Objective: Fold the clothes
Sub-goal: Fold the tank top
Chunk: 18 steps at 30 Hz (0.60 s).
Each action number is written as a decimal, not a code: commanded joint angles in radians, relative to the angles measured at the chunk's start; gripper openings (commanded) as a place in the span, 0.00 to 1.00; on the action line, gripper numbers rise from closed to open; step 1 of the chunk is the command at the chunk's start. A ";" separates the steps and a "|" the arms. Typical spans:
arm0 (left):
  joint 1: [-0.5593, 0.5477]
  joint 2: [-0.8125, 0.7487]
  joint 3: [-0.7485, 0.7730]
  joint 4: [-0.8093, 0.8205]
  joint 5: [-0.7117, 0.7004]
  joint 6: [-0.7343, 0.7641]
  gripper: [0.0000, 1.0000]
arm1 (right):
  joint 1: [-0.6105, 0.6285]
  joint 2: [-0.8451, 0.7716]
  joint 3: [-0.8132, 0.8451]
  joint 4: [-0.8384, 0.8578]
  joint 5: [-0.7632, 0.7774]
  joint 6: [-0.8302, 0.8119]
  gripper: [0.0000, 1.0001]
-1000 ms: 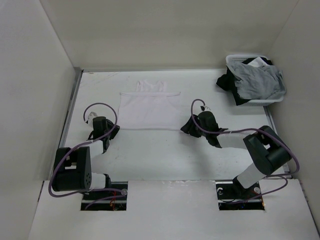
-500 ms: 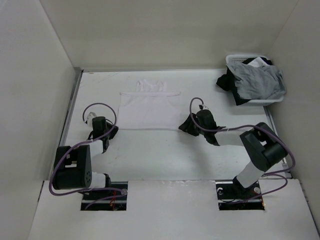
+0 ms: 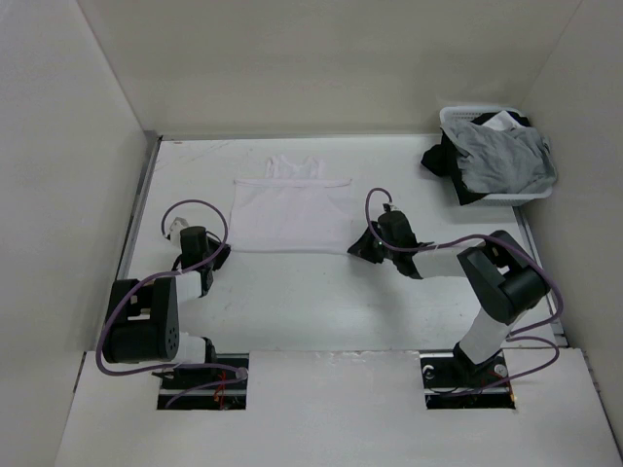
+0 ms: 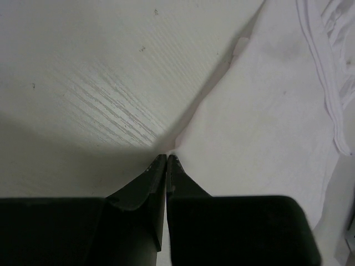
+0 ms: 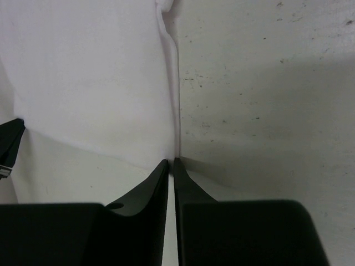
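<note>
The white top lies flat on the desk. The left tool and the right tool are closed, each pinching a near corner. I think the next move is an even lift toward the straps.

Desk: white, with walls on three sides.
White top: spread flat mid-desk, straps toward the far edge.
Left end effector: at the top's near left corner.
Right end effector: at its near right corner.
Basket: far right corner, holding a grey garment and a black garment.
</note>
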 commanded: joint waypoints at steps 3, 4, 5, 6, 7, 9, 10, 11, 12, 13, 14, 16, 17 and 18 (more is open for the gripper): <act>-0.005 -0.027 -0.009 0.059 -0.012 -0.002 0.00 | 0.005 -0.010 0.002 0.057 0.011 0.013 0.06; -0.005 -0.041 -0.012 0.058 -0.012 -0.004 0.00 | 0.005 -0.021 -0.006 0.063 0.019 0.013 0.06; -0.005 -0.059 -0.015 0.053 -0.012 -0.004 0.00 | 0.008 -0.039 -0.018 0.073 0.029 0.013 0.05; -0.005 -0.080 -0.018 0.047 -0.014 -0.002 0.00 | 0.011 -0.053 -0.024 0.073 0.033 0.011 0.04; -0.005 -0.102 -0.023 0.041 -0.014 -0.002 0.00 | 0.011 -0.073 -0.035 0.071 0.033 0.011 0.04; -0.005 -0.177 -0.030 0.003 0.002 -0.004 0.00 | 0.012 -0.141 -0.065 0.061 0.034 0.004 0.03; -0.006 -0.232 -0.035 -0.031 0.008 -0.005 0.00 | 0.014 -0.174 -0.079 0.054 0.034 0.002 0.03; -0.008 -0.298 -0.040 -0.072 0.017 -0.009 0.00 | 0.017 -0.221 -0.099 0.039 0.037 -0.002 0.03; -0.012 -0.370 -0.043 -0.121 0.023 -0.012 0.00 | 0.021 -0.278 -0.118 0.015 0.043 -0.009 0.03; -0.015 -0.443 -0.043 -0.175 0.028 -0.013 0.00 | 0.029 -0.344 -0.136 -0.024 0.054 -0.016 0.03; -0.018 -0.529 -0.035 -0.244 0.032 -0.013 0.00 | 0.044 -0.417 -0.154 -0.066 0.068 -0.027 0.03; -0.032 -0.702 0.003 -0.402 0.031 -0.002 0.00 | 0.087 -0.583 -0.174 -0.187 0.114 -0.045 0.03; -0.040 -0.787 0.035 -0.485 0.025 0.007 0.00 | 0.124 -0.701 -0.173 -0.287 0.156 -0.056 0.03; -0.049 -0.861 0.075 -0.558 0.020 0.024 0.00 | 0.151 -0.775 -0.165 -0.352 0.187 -0.062 0.03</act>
